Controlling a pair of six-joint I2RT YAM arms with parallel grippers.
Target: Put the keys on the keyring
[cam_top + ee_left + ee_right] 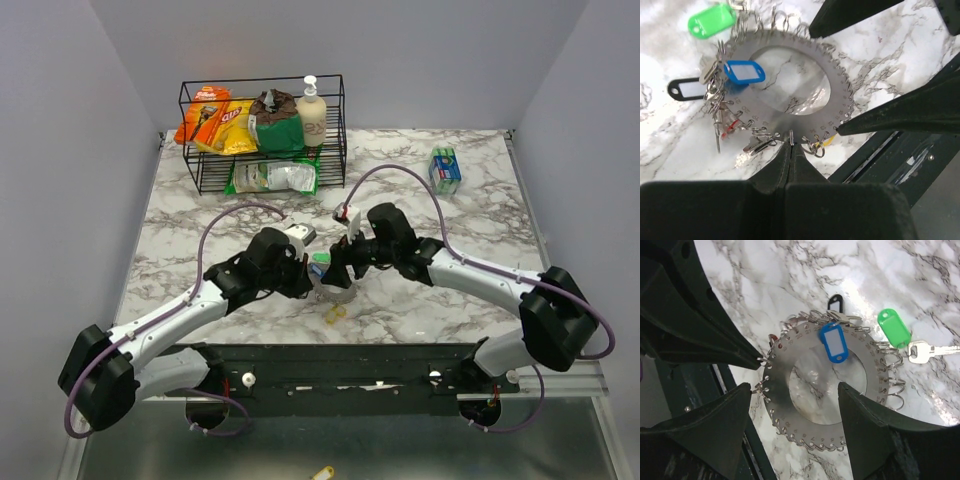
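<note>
The keyring (785, 122) is a flat silvery ring plate with small split rings round its rim, held just above the marble. Keys and tags hang on it: a blue tag (744, 72), a green tag (711, 21), a black tag (687, 90) and a red bit (730, 127). My left gripper (791, 146) is shut on the keyring's near rim. My right gripper (794, 387) is open, with one finger on each side of the keyring (777, 390). The blue tag (834, 342), the green tag (894, 327) and a silver key (922, 351) show there. Both grippers meet mid-table (325, 272).
A yellow tag hangs from the keyring near the front edge. A black wire rack (262, 135) with snack bags and a bottle stands at the back left. A blue-green box (445, 170) sits at the back right. A black rail (330, 365) runs along the near edge.
</note>
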